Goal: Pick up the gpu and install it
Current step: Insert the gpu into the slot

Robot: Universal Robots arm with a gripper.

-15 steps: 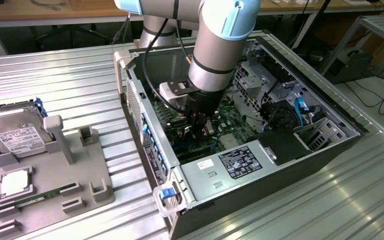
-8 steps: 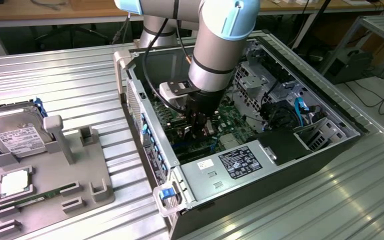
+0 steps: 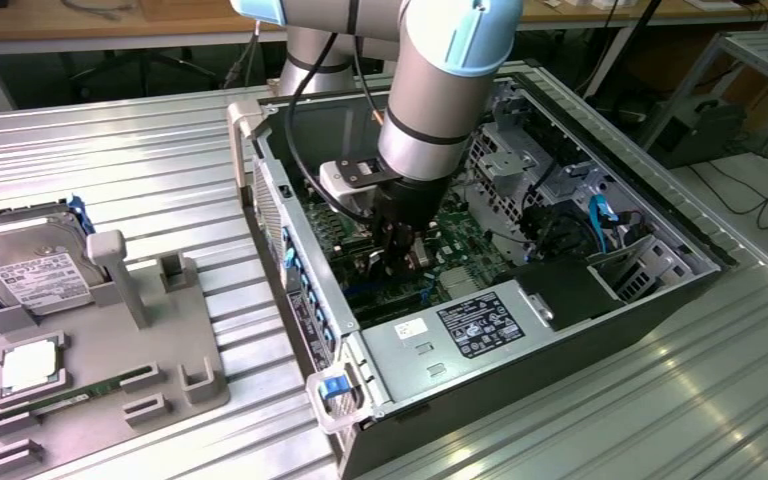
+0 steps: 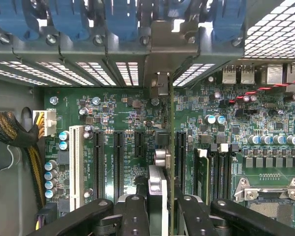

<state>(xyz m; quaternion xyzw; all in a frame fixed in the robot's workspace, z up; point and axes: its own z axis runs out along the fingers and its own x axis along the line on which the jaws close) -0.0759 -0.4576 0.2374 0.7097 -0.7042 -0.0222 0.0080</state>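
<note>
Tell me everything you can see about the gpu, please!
The gpu shows edge-on in the wrist view: a thin green card standing upright over the motherboard, among its long black slots. Its silver end bracket meets the case's rear wall. The gripper is shut on it from both sides. Whether it is fully seated cannot be told.

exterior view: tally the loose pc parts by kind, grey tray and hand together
hard drive: 1, on the tray
silver square chip: 1, on the tray
RAM stick: 1, on the tray
gpu: 1, held in the hand
Total: 4
</note>
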